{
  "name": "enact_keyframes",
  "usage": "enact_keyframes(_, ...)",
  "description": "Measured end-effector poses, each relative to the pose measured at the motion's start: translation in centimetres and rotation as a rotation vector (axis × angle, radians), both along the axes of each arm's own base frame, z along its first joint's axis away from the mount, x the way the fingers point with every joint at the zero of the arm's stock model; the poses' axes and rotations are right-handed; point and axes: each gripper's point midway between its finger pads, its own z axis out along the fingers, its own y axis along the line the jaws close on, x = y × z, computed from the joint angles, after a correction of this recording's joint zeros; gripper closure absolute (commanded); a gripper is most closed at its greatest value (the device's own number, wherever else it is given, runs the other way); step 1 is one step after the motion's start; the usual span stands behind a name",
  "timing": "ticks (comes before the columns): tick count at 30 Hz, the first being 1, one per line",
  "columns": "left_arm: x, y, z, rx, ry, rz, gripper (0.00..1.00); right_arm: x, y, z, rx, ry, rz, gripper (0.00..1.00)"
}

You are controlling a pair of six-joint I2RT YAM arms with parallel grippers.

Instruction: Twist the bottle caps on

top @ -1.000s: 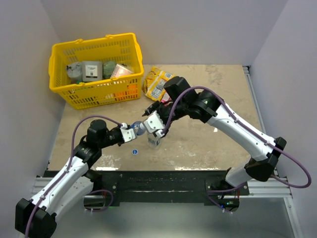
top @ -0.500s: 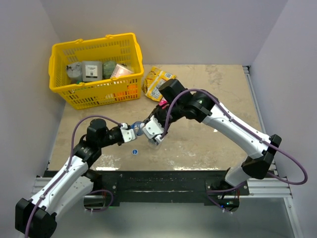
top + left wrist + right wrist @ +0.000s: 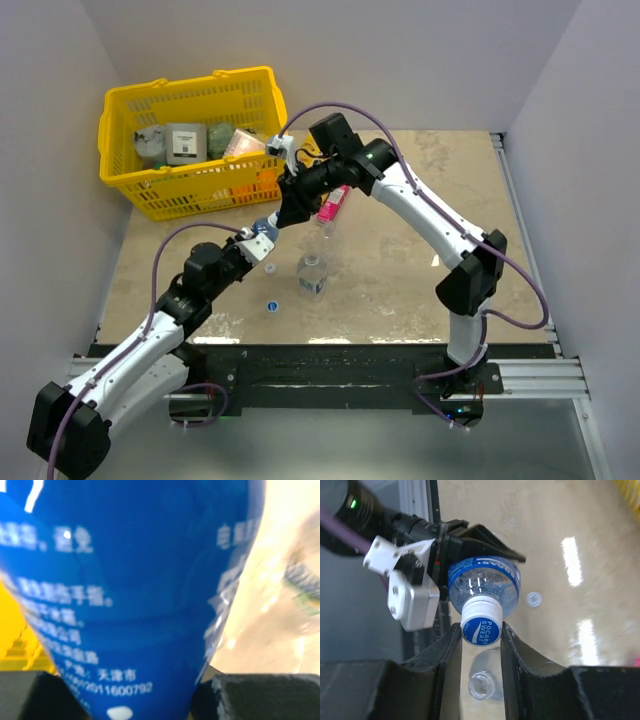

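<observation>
Blue-label bottle (image 3: 482, 582) hangs clear of the worktop (image 3: 600, 525), left fingers (image 3: 480, 537) clamped on its body; right fingers (image 3: 445, 655) pinch the cap (image 3: 481, 625) on its neck. Judged light, thin-walled, crushable, slick: you squeeze the body gently and turn by the cap's rim

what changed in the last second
The right gripper swung round toward the basket side and closed on the cap of the blue-labelled bottle, which the left gripper shifted slightly that way. Left grip, open bottle and loose blue cap unchanged.
</observation>
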Motion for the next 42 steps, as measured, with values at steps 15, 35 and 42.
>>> enact_keyframes(15,2.0,5.6,-0.8,0.364,-0.207,0.209,1.0,1.1,0.8,-4.4,-0.06,0.41,-0.221,0.69)
enact_keyframes(35,-2.0,-0.3,-0.6,0.146,0.04,-0.245,1.0,-5.1,-7.2,2.3,0.033,-0.648,0.38,0.37)
enact_keyframes(42,-3.2,-2.4,1.4,0.077,0.043,-0.376,1.0,-6.3,-4.6,2.5,0.078,-0.861,0.532,0.38)
